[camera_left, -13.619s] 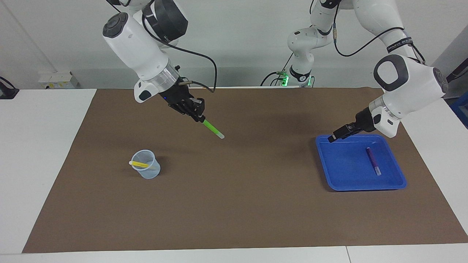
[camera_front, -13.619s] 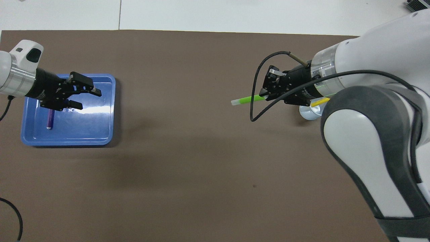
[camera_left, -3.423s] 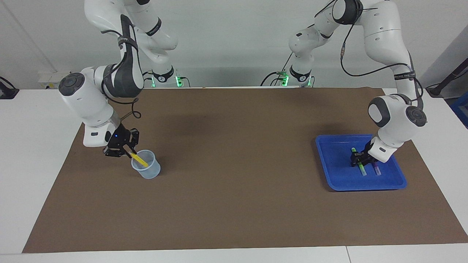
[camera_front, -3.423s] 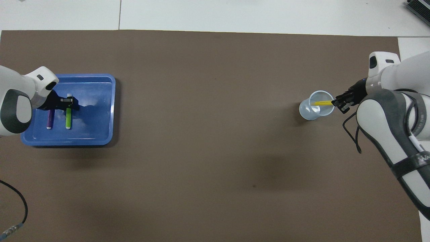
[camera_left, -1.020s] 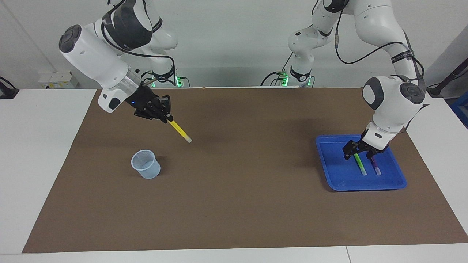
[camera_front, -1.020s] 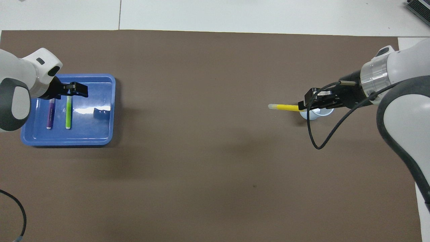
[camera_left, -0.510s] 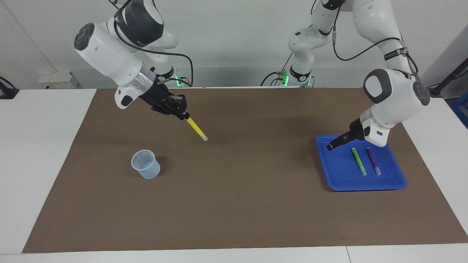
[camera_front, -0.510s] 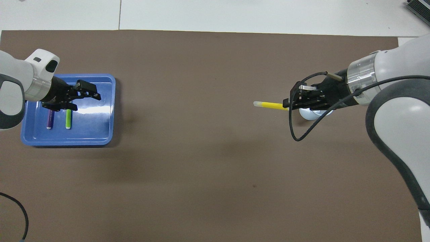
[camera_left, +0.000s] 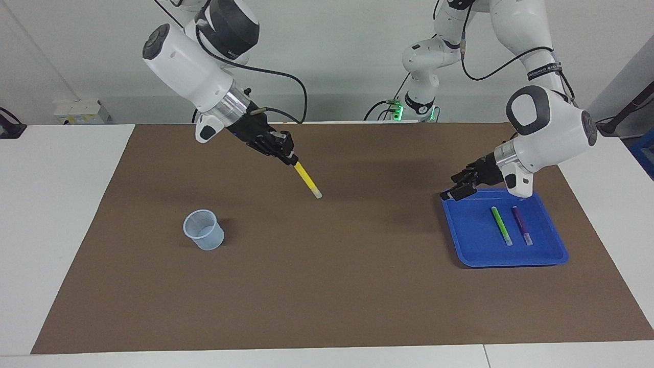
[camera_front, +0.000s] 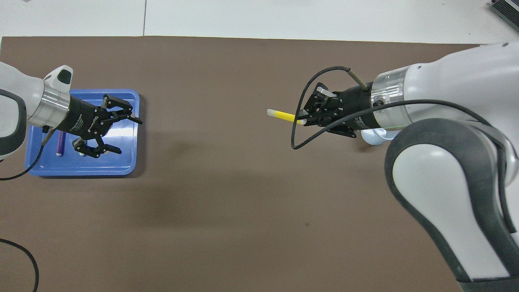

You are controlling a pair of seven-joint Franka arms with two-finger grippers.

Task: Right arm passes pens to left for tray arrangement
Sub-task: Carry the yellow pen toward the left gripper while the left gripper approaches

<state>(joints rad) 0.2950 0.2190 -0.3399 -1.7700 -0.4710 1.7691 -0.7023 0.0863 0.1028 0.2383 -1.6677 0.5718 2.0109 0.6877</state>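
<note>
My right gripper (camera_left: 291, 158) is shut on the yellow pen (camera_left: 307, 179) and holds it in the air over the brown mat, white cap pointing down toward the left arm's end; the overhead view shows this gripper (camera_front: 305, 118) and pen (camera_front: 282, 116) too. My left gripper (camera_left: 449, 187) is open and empty over the blue tray's (camera_left: 475, 240) rim on the side toward the table's middle, and it also shows in the overhead view (camera_front: 127, 136). The green pen (camera_left: 500, 225) and purple pen (camera_left: 521, 225) lie side by side in the tray (camera_front: 121, 163).
An empty translucent bluish cup (camera_left: 204, 236) stands on the mat (camera_left: 327, 286) toward the right arm's end. In the overhead view my right arm partly covers the cup (camera_front: 375, 137). White table surrounds the mat.
My right gripper has carried the yellow pen from over the cup toward the table's middle. My left gripper has risen off the green pen, left it in the tray and swung to the tray's rim.
</note>
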